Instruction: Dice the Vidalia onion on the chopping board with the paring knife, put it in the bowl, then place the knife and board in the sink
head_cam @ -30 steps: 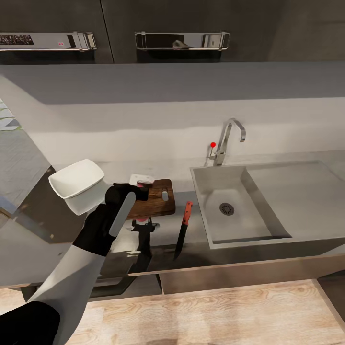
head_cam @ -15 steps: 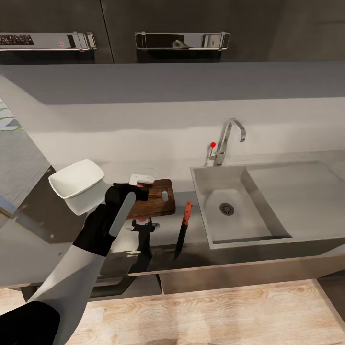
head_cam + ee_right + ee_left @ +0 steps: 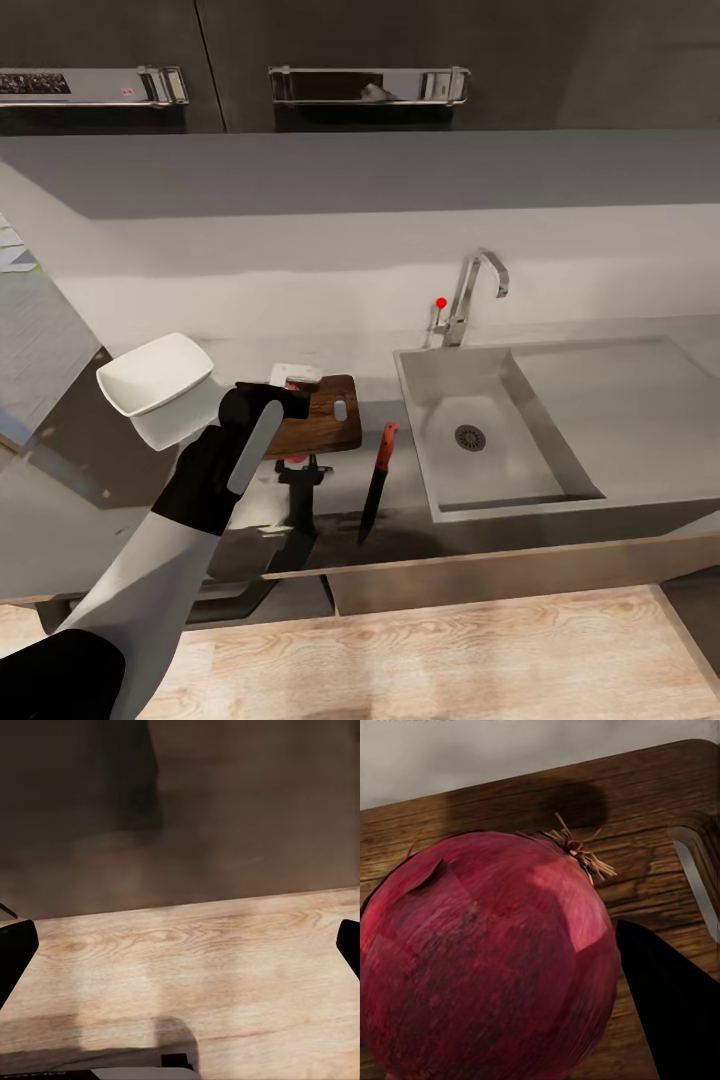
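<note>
White bowl, squarish rim with rounded corners, smooth glossy finish, is sitting at the left on the grey reflective countertop. Just right of it, the left arm is reaching over the near end of the chopping board, dark brown wood with visible grain, rounded corners, 1 oval slot near its right end. Left gripper is hanging at the board's far-left corner; a sliver of pinkish red is showing between its fingers. In the left wrist view the Vidalia onion is looking big, round, dark red, papery faceted skin with a dry brown root tuft, resting on the board with 1 black finger beside it; cannot tell whether the claw is clamped on it or merely around it.

Right of the board, the paring knife is lying on the countertop, reddish-orange handle pointing away, dark pointed blade toward the counter edge, apart from the board.

Further right, the sink: matte grey steel rectangular basin, round drain, flat drainboard on its right, angular chrome faucet with a small red knob.

Right wrist view: right gripper with 2 black fingertips wide apart, over light wood-grain floor.

No readable writing anywhere.
</note>
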Robot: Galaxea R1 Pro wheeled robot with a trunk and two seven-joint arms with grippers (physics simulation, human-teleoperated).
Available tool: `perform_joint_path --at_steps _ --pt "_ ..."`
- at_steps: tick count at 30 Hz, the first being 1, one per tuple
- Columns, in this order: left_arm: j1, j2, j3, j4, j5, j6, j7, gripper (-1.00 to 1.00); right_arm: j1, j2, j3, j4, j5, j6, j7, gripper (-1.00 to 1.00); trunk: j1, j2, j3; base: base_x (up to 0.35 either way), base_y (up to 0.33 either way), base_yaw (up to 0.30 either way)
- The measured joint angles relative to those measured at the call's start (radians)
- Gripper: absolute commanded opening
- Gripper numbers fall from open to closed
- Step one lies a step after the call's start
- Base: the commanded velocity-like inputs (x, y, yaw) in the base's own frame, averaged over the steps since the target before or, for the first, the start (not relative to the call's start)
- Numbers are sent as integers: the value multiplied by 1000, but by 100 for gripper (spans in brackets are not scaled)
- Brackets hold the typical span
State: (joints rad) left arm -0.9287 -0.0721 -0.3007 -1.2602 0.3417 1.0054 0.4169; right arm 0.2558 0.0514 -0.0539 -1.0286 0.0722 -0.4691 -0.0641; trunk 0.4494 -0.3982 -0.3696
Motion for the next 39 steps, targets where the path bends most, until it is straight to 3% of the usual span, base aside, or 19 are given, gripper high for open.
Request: perform_joint_path --at_steps 18,39 --pt "0 0 0 -3 0 1 0 -100 0 0 1 0 0 0 0 100 0 0 -1 1 -2 0" --pt "0 0 0 -3 0 1 0 -100 0 0 1 0 0 0 0 100 0 0 -20 0 0 0"
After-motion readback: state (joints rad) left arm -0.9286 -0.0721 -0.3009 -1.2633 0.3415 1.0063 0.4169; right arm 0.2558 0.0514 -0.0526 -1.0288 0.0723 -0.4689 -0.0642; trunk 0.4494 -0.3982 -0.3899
